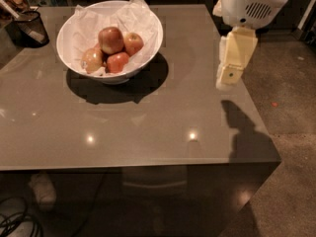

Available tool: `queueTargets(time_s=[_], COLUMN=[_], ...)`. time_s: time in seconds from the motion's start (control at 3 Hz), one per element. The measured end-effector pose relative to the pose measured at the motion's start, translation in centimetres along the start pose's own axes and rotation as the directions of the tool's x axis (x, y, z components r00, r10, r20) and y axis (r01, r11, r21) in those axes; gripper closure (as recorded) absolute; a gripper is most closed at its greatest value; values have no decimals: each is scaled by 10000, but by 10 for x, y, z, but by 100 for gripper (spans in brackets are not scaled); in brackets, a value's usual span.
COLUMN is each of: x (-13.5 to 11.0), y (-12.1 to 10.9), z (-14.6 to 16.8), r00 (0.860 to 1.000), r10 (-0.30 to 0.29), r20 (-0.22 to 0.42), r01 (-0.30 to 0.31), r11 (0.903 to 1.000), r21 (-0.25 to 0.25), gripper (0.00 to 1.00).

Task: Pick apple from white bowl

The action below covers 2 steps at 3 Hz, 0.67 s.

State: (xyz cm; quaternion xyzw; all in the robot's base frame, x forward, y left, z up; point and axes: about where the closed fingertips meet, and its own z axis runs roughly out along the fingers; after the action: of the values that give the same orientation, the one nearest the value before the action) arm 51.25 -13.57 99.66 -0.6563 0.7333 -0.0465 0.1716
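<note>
While my claw (228, 78) hovers at the desk's (148, 127) three o'clock edge, grip state untellable: approach step; next, reach ten o'clock to the apple (111, 39).

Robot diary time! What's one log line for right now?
big round red-brown apple: atop others in wide glossy white bowl, untouched | gripper: above right edge of grey table, apart from bowl | grasp: not yet

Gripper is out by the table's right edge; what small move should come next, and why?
Probably swing the gripper left toward the white bowl, keeping it above the rim. It hangs by the table's right edge, well apart from the apple, which sits atop the other apples in the bowl.
</note>
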Motion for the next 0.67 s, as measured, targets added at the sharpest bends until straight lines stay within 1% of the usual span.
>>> queueTargets(time_s=[0.33,0.67], x=[-27,-60], y=[-23,-54], z=[5,10], r00=[9952,9865], r10=[-30,-233], r20=[978,1623], r01=[59,336], r11=[9995,9976], r21=[-298,-607], gripper=[0,0])
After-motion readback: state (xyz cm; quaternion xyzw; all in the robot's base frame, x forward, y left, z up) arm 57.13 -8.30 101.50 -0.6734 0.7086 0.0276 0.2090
